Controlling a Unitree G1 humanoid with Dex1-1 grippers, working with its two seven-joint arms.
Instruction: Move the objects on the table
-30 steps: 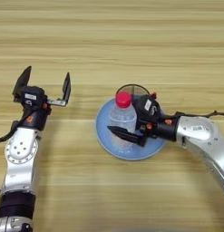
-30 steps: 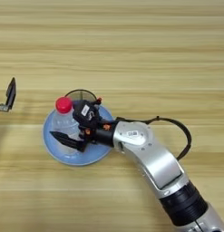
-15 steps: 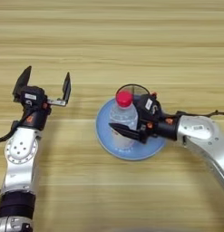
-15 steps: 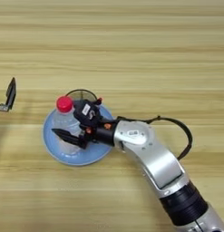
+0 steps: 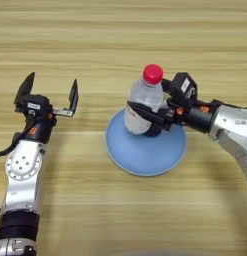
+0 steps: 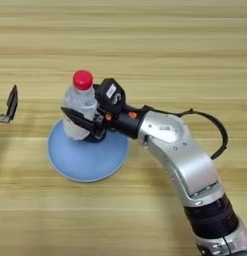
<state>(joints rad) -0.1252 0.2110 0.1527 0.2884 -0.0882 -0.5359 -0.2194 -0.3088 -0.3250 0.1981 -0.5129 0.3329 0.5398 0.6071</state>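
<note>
— Over the light-blue plate (image 5: 145, 157), what is being held?
— A small clear plastic bottle (image 5: 141, 101) with a red cap (image 5: 153, 73) is gripped by the right end effector (image 5: 147, 114), whose black fingers (image 6: 80, 118) are clamped around its middle. It is carried upright, tilted a little, above the plate's far half. Whether its base touches the plate cannot be told.
— And the cup?
— Something dark is glimpsed just behind the bottle's base, mostly hidden by the fingers; it cannot be identified with certainty.
— Where is the left end effector (image 5: 49, 94)?
— It is parked over the wooden worktop (image 5: 120, 40), well apart from the plate on its left, with fingers spread wide and nothing between them.
</note>
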